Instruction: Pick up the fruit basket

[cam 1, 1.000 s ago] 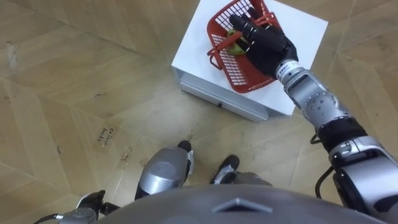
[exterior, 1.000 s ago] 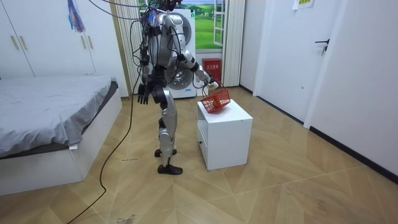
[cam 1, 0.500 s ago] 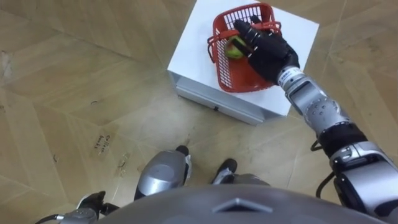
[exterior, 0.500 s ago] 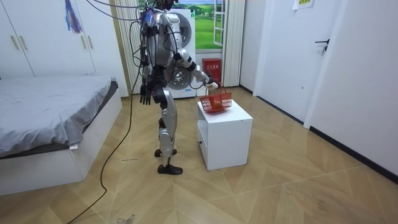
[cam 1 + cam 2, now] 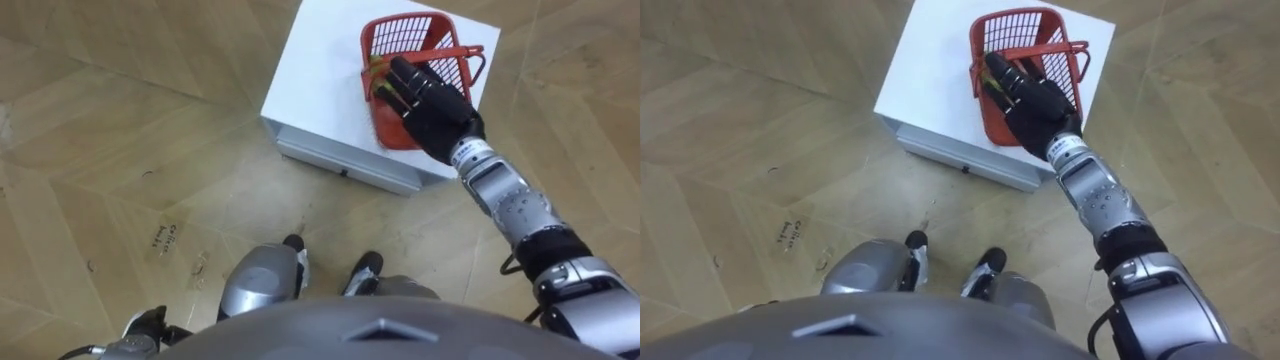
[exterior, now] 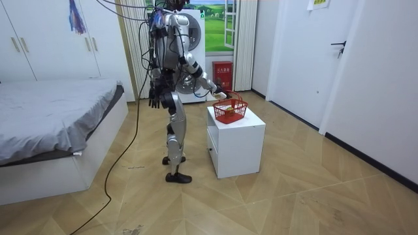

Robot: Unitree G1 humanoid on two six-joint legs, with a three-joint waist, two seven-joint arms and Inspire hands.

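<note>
1. Furthest left, the robot's left hand [image 6: 155, 98] hangs beside its hip, fingers loose, holding nothing.
2. Next, a white counter [image 5: 315, 80] stands before its feet.
3. Along the counter's right edge sits the red fruit basket [image 5: 405, 35], handles raised.
4. Its right hand [image 5: 435, 105] stretches over the basket's near rim, fingers straight, open and holding nothing.
</note>
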